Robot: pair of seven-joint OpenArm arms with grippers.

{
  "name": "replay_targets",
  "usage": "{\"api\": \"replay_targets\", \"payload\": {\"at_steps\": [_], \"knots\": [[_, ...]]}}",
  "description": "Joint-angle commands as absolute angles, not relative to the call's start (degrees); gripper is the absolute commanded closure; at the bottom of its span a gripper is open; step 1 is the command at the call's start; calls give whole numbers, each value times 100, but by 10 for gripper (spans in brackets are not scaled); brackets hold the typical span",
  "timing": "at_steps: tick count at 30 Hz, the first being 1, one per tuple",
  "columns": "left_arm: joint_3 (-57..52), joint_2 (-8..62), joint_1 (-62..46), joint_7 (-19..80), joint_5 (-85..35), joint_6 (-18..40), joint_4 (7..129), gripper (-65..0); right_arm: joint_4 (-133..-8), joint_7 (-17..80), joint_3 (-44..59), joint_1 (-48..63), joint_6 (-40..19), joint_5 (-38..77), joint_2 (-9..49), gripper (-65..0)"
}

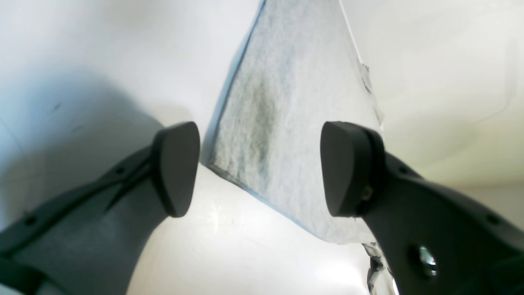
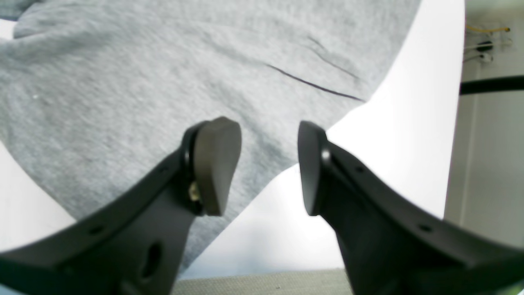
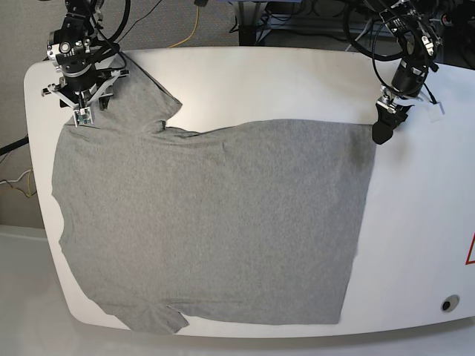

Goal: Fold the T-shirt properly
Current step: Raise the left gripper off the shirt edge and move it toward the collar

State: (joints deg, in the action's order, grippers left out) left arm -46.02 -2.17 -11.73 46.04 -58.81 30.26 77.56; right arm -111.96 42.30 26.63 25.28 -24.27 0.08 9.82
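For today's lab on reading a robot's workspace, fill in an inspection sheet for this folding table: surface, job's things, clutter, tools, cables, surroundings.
Surface: white table with rounded corners, bare along the far and right sides.
Job's things: grey T-shirt spread flat and not yet folded, one sleeve at the far left, one at the near edge.
Clutter: nothing seen on the table apart from a small round fitting near the right front corner.
Tools: left tool open, astride a corner of the shirt's hem; right tool open over the far sleeve's edge, nothing gripped.
Cables: black and yellow leads behind the table.
Surroundings: grey carpet beyond the far edge.
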Motion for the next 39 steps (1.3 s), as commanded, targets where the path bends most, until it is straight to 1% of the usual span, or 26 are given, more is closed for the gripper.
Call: {"api": "replay_targets", "payload": {"at_steps": [1, 6, 16, 25, 34, 39], "knots": [[-4602, -277, -1200, 4681, -5754, 2862, 7758, -432, -11284, 4136, 2695, 2519, -2422, 22, 1033, -265], [-4602, -277, -1007, 4681, -5754, 2580, 7758, -432, -11284, 4136, 2695, 2519, -2422, 22, 1033, -265], [-4602, -286, -769, 4681, -5727, 2466, 7758, -432, -11284, 4136, 2695, 2536, -2422, 22, 1033, -265], [-4444, -286, -743, 4681, -5736, 1464, 7846, -432, -11284, 4136, 2695, 2536, -2422, 22, 1024, -265], [-4435, -286, -866, 4664, -5710, 778, 8382, -432, -11284, 4136, 2695, 2536, -2422, 22, 1024, -265], [-4435, -286, -884, 4655, -5411, 523, 8787, -432, -11284, 4136, 2695, 2519, -2422, 22, 1024, -265]]}}
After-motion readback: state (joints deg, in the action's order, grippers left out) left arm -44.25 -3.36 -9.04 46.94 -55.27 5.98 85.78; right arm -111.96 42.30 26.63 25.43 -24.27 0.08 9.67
